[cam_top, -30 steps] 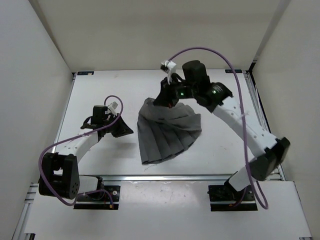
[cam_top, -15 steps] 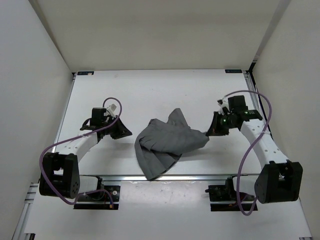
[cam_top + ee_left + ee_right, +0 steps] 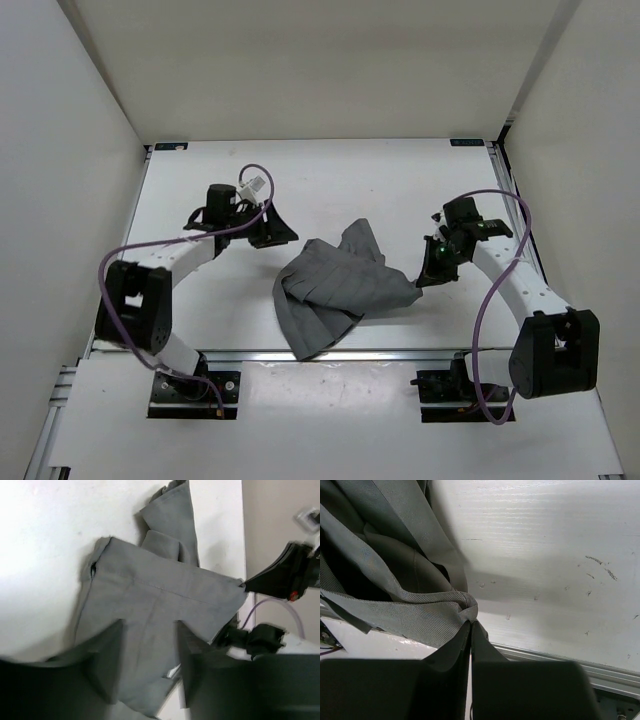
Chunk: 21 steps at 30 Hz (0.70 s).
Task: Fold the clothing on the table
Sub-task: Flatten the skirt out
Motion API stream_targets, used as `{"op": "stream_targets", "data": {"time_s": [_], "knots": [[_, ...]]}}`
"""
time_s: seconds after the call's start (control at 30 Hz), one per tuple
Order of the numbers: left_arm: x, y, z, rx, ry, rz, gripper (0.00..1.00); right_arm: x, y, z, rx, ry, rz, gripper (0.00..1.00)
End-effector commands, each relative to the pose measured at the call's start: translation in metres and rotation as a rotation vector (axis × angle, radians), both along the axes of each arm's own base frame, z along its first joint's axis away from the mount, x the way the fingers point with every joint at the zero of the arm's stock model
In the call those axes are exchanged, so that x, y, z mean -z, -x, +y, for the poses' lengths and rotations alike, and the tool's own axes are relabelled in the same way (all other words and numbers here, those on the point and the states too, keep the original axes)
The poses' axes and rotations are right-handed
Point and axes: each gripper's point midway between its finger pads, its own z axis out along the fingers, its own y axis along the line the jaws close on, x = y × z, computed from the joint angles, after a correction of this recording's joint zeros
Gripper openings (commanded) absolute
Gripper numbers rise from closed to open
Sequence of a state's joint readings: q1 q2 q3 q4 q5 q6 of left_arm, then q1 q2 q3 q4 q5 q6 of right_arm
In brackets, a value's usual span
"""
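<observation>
The clothing (image 3: 335, 285), a dark grey pleated skirt, lies crumpled in the middle of the white table (image 3: 330, 180). My right gripper (image 3: 425, 275) is shut on the skirt's right corner, low over the table. The right wrist view shows the fingertips (image 3: 471, 622) pinching a folded edge of the clothing (image 3: 395, 580). My left gripper (image 3: 278, 232) hovers just left of the skirt's far edge, open and holding nothing. Through its spread fingers (image 3: 107, 660) the clothing (image 3: 160, 595) shows crumpled, with the right gripper (image 3: 270, 577) at its far corner.
White walls (image 3: 100, 120) close in the table on three sides. A metal rail (image 3: 320, 355) runs along the near edge, also visible as the rail (image 3: 560, 662) in the right wrist view. Purple cables (image 3: 495, 300) loop along both arms.
The right arm swung the skirt from the far middle down to the right and now holds its corner low. The left gripper moved farther and right toward the skirt and opened.
</observation>
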State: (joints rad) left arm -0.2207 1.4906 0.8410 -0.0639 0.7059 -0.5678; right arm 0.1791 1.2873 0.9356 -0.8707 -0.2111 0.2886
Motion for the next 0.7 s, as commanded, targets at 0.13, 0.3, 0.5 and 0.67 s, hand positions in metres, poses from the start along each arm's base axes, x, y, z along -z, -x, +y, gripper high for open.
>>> {"op": "stream_targets", "data": {"time_s": [0.13, 0.3, 0.5, 0.67], "knots": [[0.025, -0.027, -0.020, 0.176, -0.051, -0.052, 0.68, -0.013, 0.004, -0.002, 0.022, -0.003, -0.002, 0.00], [0.058, -0.039, -0.016, 0.133, -0.191, -0.059, 0.67, -0.012, 0.010, -0.003, 0.037, -0.005, 0.024, 0.00], [0.073, -0.050, -0.022, 0.124, -0.185, -0.053, 0.66, -0.009, 0.014, -0.001, 0.039, 0.000, 0.058, 0.00], [0.083, -0.048, -0.030, 0.134, -0.122, -0.014, 0.66, -0.007, 0.015, 0.000, 0.033, 0.007, 0.072, 0.00]]}}
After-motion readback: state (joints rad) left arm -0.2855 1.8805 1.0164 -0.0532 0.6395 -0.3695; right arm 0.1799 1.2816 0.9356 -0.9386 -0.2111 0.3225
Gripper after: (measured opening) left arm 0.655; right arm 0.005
